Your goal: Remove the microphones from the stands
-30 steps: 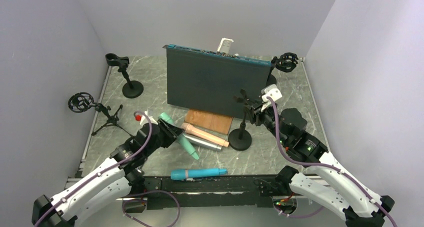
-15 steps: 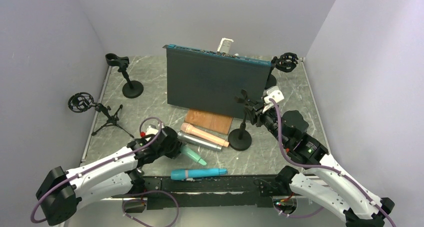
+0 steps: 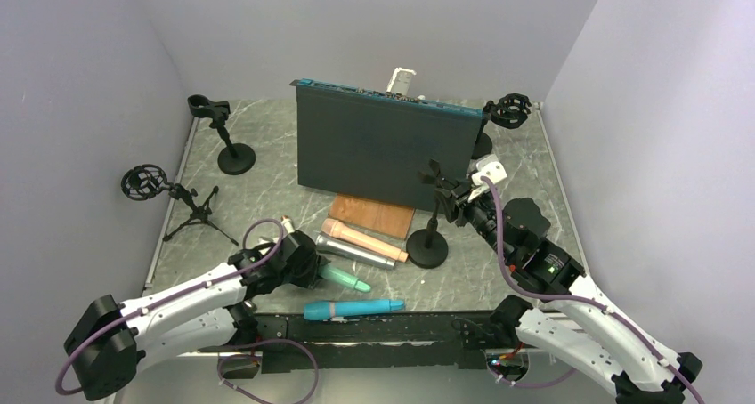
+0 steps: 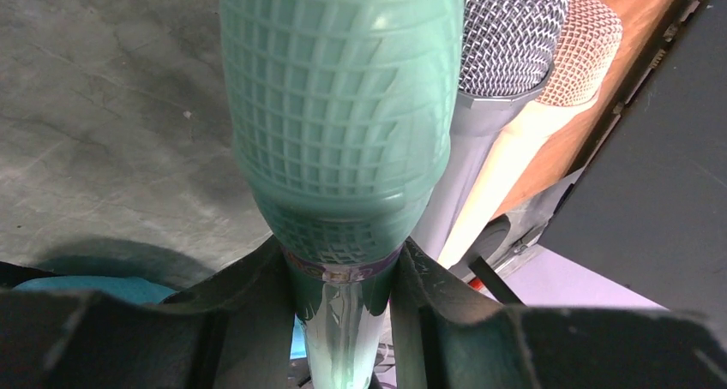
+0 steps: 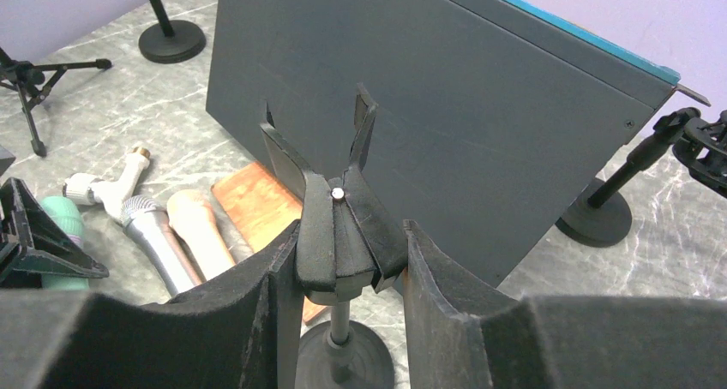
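Left hand (image 4: 343, 273) grips green microphone (image 4: 339, 106); right hand (image 5: 347, 265) clamps stand (image 5: 336, 202).

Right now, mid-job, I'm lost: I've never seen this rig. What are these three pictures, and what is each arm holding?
Two robot arms are bolted at the near edge of the table. The top picture looks down from behind them; the other two come from a camera on each wrist. The left gripper clamps a green microphone. The right gripper grips the empty clip of the stand. A silver microphone, a peach microphone and a blue microphone lie on the table, before a dark panel.
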Motion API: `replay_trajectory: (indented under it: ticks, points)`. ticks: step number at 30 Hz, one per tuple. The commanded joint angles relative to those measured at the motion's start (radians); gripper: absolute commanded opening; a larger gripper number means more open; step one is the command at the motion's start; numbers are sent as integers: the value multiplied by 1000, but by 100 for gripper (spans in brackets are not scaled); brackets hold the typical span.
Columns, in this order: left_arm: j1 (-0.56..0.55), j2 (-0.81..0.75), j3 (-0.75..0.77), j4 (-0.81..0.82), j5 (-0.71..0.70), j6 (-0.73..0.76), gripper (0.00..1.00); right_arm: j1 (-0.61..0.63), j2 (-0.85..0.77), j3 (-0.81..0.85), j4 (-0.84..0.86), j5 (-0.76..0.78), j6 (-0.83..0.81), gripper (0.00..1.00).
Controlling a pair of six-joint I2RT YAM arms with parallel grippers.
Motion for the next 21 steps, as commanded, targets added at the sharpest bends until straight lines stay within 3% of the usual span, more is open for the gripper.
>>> replay_trajectory:
  ticks: [1, 9, 14, 17, 21]
  points:
    - [-4, 33, -21, 73, 17, -66, 20, -1, 11, -32, -69, -25, 20, 0]
    - [-4, 100, -41, 159, 18, -40, 49, -1, 3, -32, -75, -27, 26, 0]
    - [-4, 96, -14, 120, -2, 2, 74, -1, -4, -25, -90, -22, 31, 0]
    - [-3, 80, -15, 121, -11, 21, 79, -1, -3, -9, -114, -9, 56, 0]
    - [-4, 41, 19, 90, -51, 86, 81, -2, 3, 21, -147, -14, 87, 31]
